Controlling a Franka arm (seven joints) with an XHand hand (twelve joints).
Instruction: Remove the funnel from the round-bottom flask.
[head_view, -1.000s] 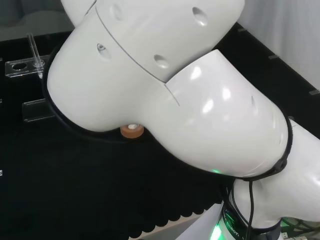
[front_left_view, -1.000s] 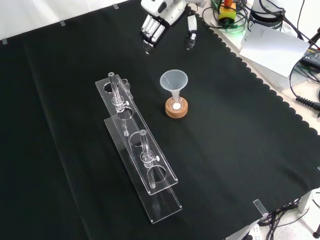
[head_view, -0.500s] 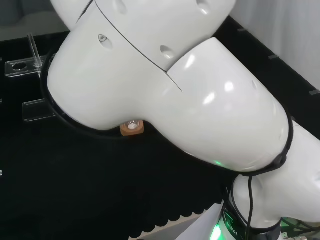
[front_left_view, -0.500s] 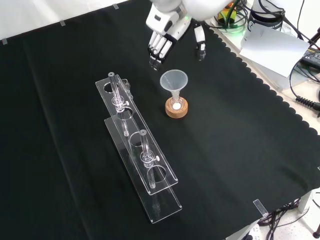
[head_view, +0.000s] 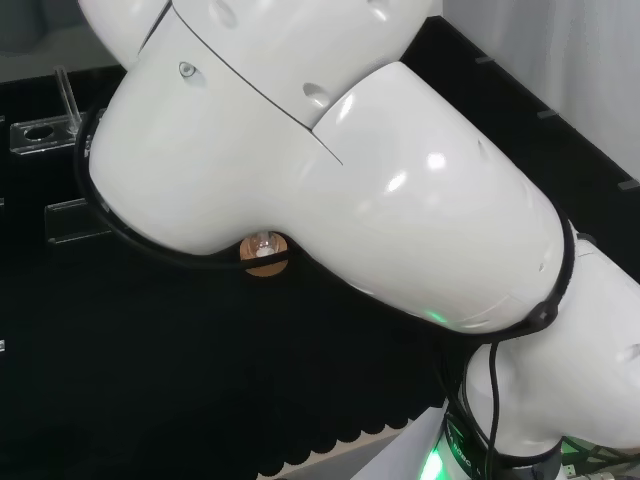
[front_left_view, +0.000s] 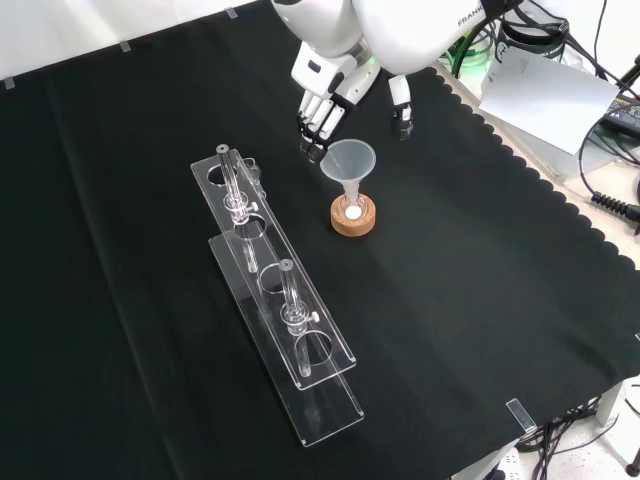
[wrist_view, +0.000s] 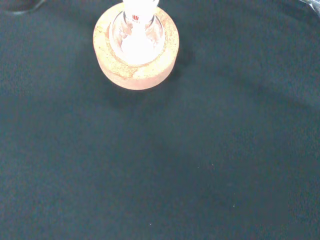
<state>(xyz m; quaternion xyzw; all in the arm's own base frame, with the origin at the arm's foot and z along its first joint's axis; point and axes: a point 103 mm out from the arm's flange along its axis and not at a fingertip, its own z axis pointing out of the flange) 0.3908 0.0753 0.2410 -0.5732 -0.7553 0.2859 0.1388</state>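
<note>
Presently the hand (front_left_view: 335, 92) hangs spread and empty just above and behind the funnel (front_left_view: 348, 163), fingers and thumb not yet around its rim. Funnel stands upright in the round-bottom flask (front_left_view: 352, 208) on its cork ring (front_left_view: 354, 222), mid-desk.

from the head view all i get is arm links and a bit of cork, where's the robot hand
Observer: In the front view the robot hand hangs just beyond the funnel, fingers straight, not touching it.
Operator: funnel still seated?
Observer: Yes, its stem runs down into the round-bottom flask on the cork ring.
Operator: anything close by to hit?
Observer: One clear two-tier rack stands to the funnel's left in the front view, apart from it.
</note>
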